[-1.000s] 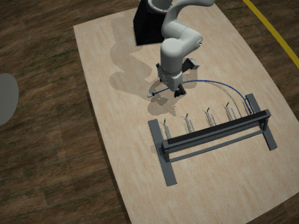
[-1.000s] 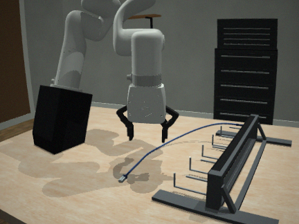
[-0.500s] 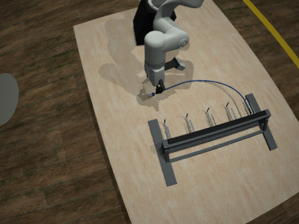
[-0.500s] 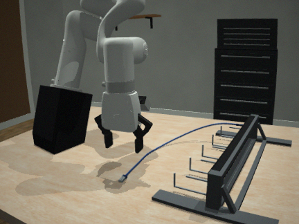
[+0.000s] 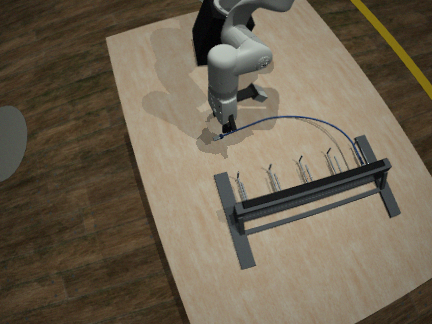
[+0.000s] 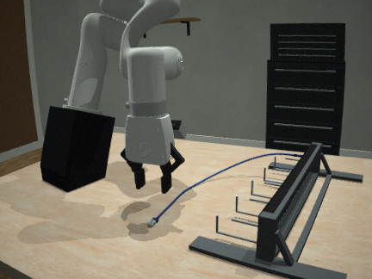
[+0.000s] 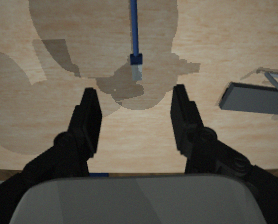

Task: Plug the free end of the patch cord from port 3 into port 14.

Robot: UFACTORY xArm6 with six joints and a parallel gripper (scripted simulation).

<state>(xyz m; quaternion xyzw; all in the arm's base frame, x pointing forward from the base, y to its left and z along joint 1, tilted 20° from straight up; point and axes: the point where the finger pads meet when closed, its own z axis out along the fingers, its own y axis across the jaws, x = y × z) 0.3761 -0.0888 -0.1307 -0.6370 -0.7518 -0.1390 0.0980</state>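
Observation:
The blue patch cord [image 5: 300, 119] arcs over the table from the rack's right end to its free plug [image 5: 217, 138]. The plug lies flat on the table; it also shows in the exterior view [image 6: 152, 222] and in the wrist view [image 7: 136, 66]. My gripper [image 6: 152, 183] hangs above the table, a little behind the plug, with the fingers pointing down. In the wrist view the two black fingers stand apart with nothing between them, and the plug lies beyond the fingertips. The dark rack [image 5: 312, 188] stands at the table's near right.
A black base box [image 6: 75, 146] stands at the back left under the arm. Thin cable-management hooks [image 5: 300, 168] stick out from the rack toward the arm. A dark cabinet [image 6: 306, 86] stands behind the table.

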